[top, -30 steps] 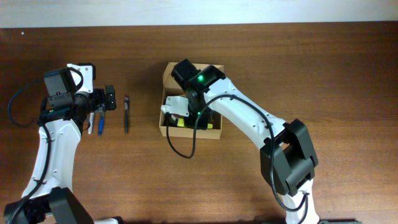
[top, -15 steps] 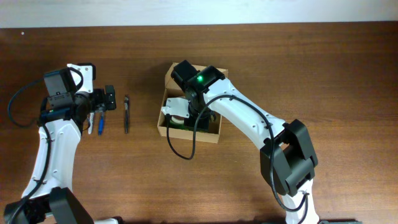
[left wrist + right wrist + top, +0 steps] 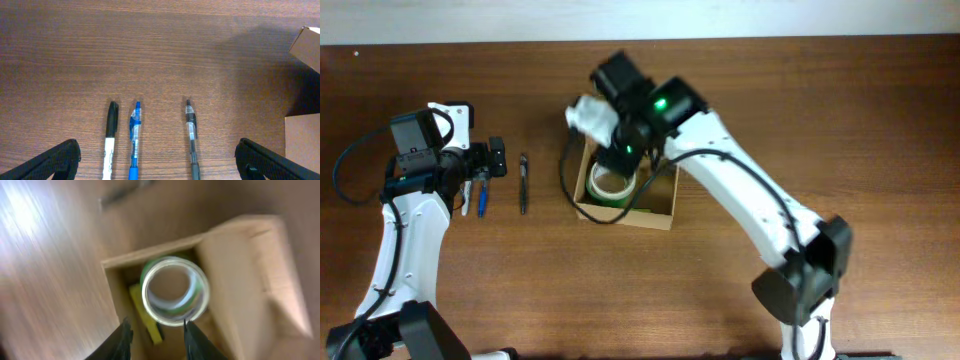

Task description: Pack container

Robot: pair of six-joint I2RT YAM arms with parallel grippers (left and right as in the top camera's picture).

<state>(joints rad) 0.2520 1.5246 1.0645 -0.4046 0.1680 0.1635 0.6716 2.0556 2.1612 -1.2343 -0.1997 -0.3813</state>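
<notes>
At the right claw [image 3: 157,339]: fingers spread, nothing gripped, poised above the box [image 3: 235,280] and looking straight down into it. Directly beneath, inside the box, a tape roll [image 3: 200,302] lying flat on a yellow item [image 3: 144,312]. Outward from there, near the middle of the table [image 3: 840,110], the box itself, open on top, with what looks like its flap [image 3: 280,295] folded outward. Further left, by three pens [image 3: 134,142] laid side by side, the left claw [image 3: 157,150]: wide open, empty.

Probably light, even loaded. Thin card: stiff enough along edges and corners, likely to dent or buckle under a hard pinch mid-wall. Apt to slide on the smooth wood, unpinned. Best taken by the flap's free edge for closing, or by a wall's rim near a corner, with the other claw bracing the far side.

Against a second ago: right claw then sunk in the box, now lifted clear and drawn toward the far-left corner. Roll now in plain sight. Box nudged slightly askew. Left arm and pens unmoved.
</notes>
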